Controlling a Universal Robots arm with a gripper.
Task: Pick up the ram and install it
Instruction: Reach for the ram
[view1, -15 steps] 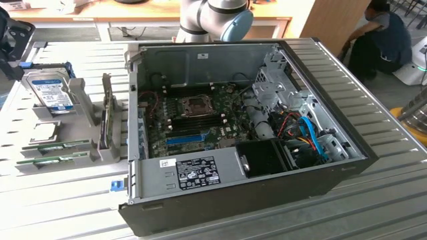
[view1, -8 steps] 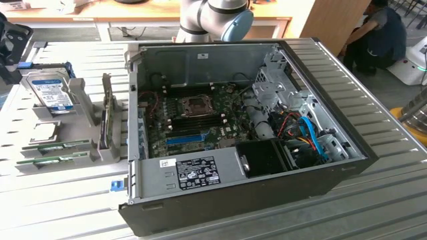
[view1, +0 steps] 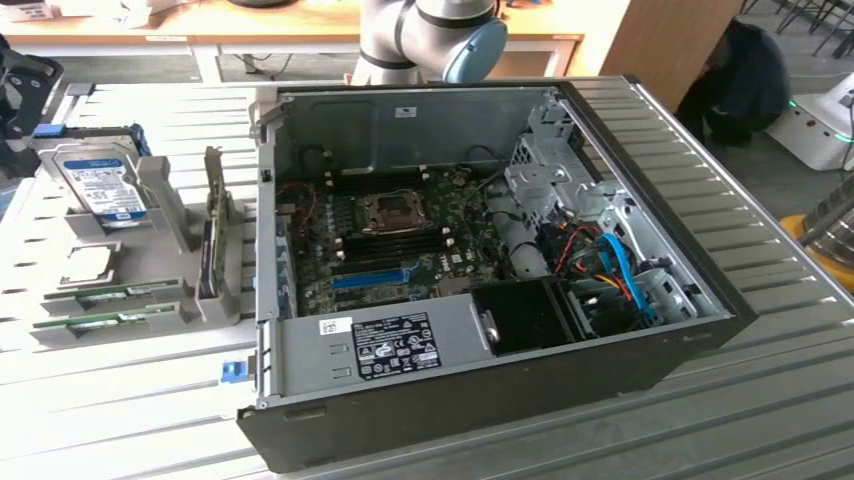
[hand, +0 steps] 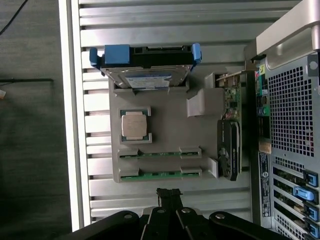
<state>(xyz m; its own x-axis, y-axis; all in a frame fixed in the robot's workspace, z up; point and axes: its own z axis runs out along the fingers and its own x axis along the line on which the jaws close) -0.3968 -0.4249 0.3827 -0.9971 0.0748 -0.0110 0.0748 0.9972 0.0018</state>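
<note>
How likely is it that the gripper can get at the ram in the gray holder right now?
Probably yes. The ram sits edge-up in the gray holder with nothing covering it, and the gripper hangs above, close to that side. The jaws are shut, though.

Bright daylight, glare on ribbed table (view1: 120, 400), shadowed interior of case (view1: 441, 430)

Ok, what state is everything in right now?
Gripper: jaws shut, empty, short of the holder.
Long thin green ram sticks: both seated in grey plastic holder, untouched.
Silver hard drive with blue-white label: standing on edge in holder.
Square silver processor chip: flat in its recess.
Black metal computer case: side open, green motherboard exposed.
</note>
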